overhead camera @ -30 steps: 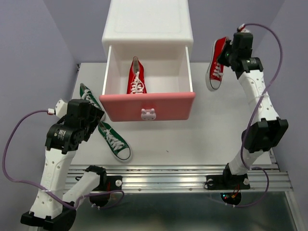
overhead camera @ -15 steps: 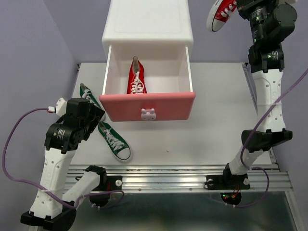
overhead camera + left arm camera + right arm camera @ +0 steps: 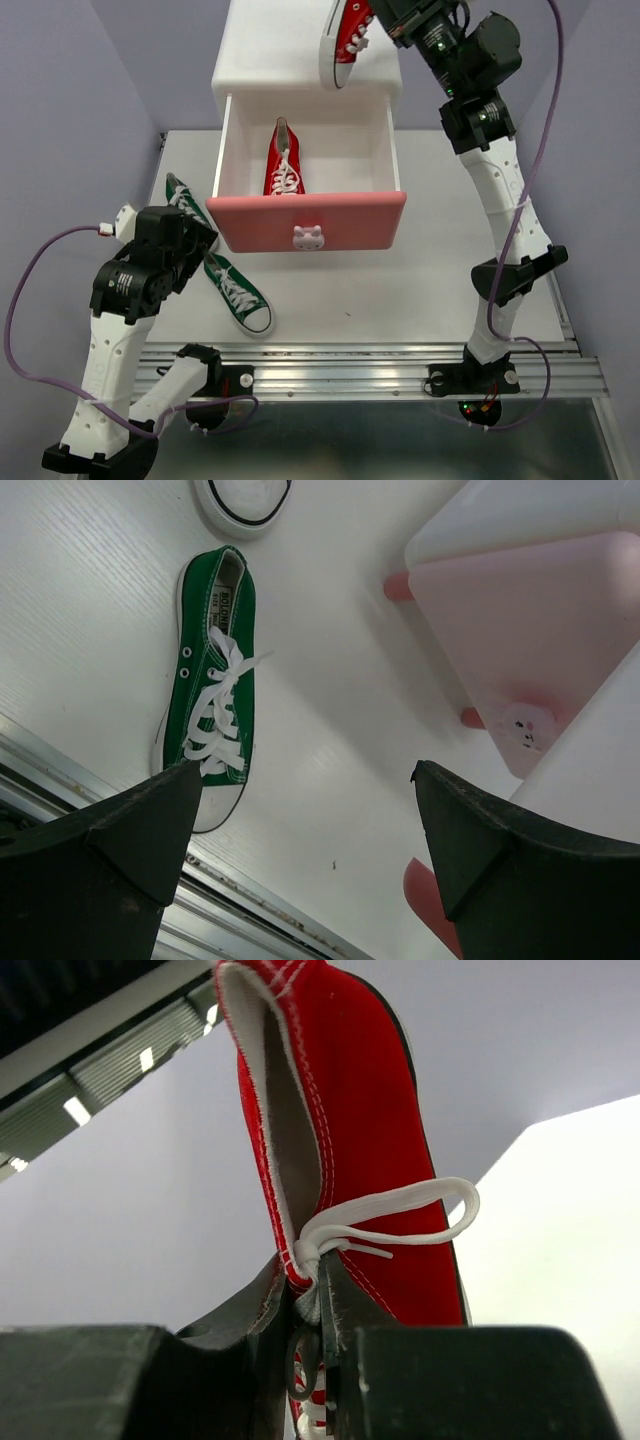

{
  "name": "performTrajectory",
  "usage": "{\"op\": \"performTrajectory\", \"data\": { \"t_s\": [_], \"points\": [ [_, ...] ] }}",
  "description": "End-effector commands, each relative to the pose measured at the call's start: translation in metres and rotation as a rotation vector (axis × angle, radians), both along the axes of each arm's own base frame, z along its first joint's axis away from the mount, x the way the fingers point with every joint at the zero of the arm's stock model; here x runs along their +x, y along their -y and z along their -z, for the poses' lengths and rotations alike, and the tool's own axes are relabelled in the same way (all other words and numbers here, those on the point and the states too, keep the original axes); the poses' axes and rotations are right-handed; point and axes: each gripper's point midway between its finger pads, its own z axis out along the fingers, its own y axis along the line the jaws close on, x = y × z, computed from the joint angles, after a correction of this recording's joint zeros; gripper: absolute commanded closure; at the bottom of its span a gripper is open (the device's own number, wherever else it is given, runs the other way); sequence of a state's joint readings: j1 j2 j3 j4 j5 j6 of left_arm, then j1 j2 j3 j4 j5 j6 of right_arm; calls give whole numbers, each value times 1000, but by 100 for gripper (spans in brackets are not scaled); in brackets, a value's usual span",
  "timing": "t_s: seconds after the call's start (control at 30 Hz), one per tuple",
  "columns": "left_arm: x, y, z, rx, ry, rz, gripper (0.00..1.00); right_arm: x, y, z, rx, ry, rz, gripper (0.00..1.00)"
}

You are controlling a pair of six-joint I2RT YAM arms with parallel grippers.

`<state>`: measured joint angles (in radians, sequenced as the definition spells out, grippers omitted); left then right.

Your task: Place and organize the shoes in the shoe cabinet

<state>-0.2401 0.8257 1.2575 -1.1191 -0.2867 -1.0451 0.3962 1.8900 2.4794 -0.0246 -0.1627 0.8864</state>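
Note:
The white shoe cabinet stands at the back with its upper pink drawer pulled open. One red shoe lies inside the drawer. My right gripper is shut on the second red shoe and holds it high over the cabinet's top; the right wrist view shows its jaws pinching the shoe's collar. Two green shoes lie left of the drawer: one near the front, one partly hidden by my left arm. My left gripper is open and empty above the table beside the near green shoe.
The table's front edge has a metal rail. The paler lower drawer front with its bunny knob shows in the left wrist view. Purple walls close in the table on the left, back and right.
My right arm has swung the red shoe up from the table's right side, then left over the cabinet's top. The left arm has barely moved.

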Motion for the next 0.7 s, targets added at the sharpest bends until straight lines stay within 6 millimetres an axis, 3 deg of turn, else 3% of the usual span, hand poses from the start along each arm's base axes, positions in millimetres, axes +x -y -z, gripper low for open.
{"op": "performTrajectory", "data": {
  "t_s": [0.0, 0.17, 0.23, 0.43, 0.53, 0.67],
  "points": [
    [-4, 0, -4, -6, 19, 11, 1, -79, -8, -60, 55, 207, -120, 99],
    [-4, 1, -4, -5, 18, 17, 1, -105, -36, -49, -6, 165, -235, 99],
    [-4, 1, -3, -2, 12, 21, 1, -115, -58, -29, -74, 112, -277, 99],
    [-6, 1, -3, -11, 19, 18, 1, -150, -100, 19, -241, -20, -339, 99],
    [-7, 1, 0, -14, 16, 14, 1, -159, -112, 44, -310, -80, -363, 99],
    [-8, 3, 5, -20, 1, 18, 1, -155, -110, 71, -386, -139, -341, 99]
  ]
}}
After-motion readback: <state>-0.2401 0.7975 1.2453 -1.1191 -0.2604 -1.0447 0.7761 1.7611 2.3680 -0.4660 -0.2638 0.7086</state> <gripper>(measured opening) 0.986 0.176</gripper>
